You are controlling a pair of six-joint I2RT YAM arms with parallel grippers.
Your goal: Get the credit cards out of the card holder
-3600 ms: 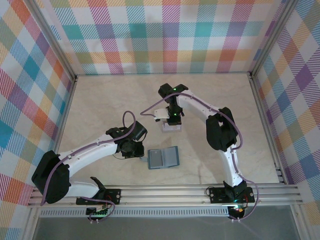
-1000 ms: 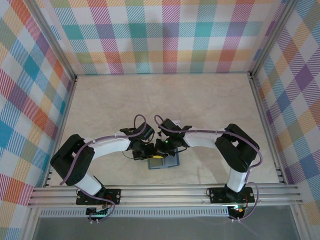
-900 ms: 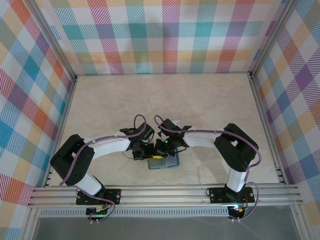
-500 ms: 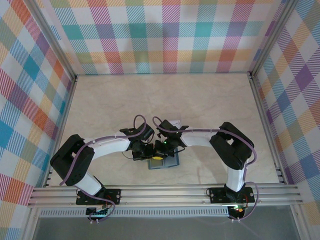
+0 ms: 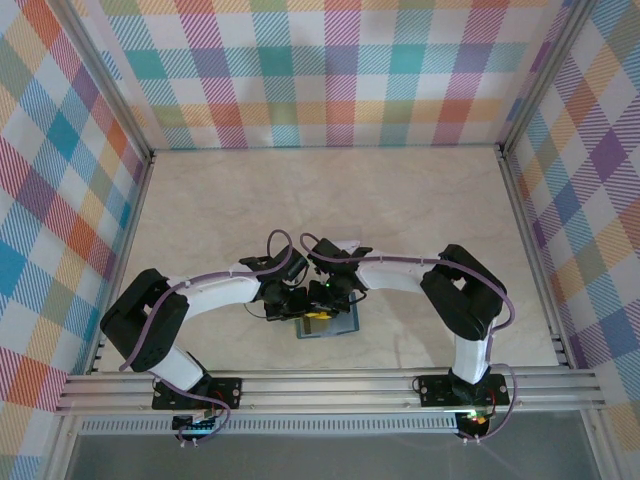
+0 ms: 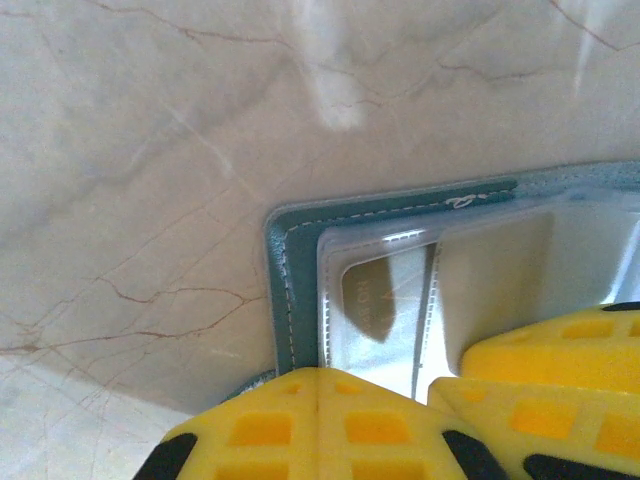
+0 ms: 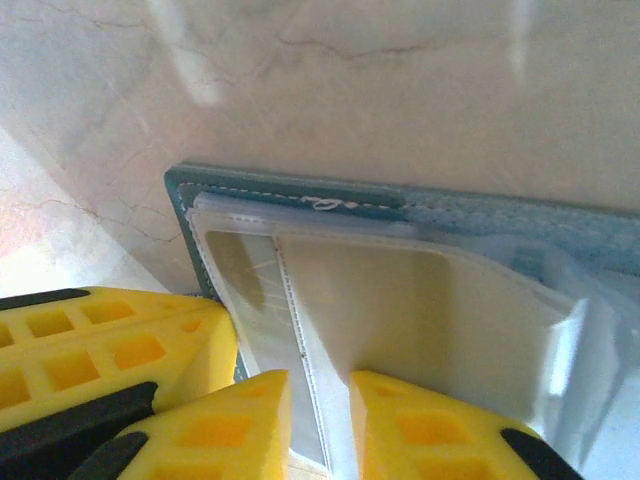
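The teal-blue bifold leather card holder (image 5: 347, 322) is lying open on the beige marbled surface (image 5: 420, 210); the left fingers (image 6: 318, 420) are pressing closed at its left end, the right fingers (image 7: 372, 432) are standing slightly parted over its clear pocket (image 7: 250, 290), and a pale card (image 7: 430, 320) is sitting inside

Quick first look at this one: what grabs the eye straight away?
The left gripper and right gripper sit close together over the open teal-blue bifold card holder, near the table's front edge. Up close, bright yellow foam fingers crowd its clear plastic pockets, which lie on the pale marbled tabletop.
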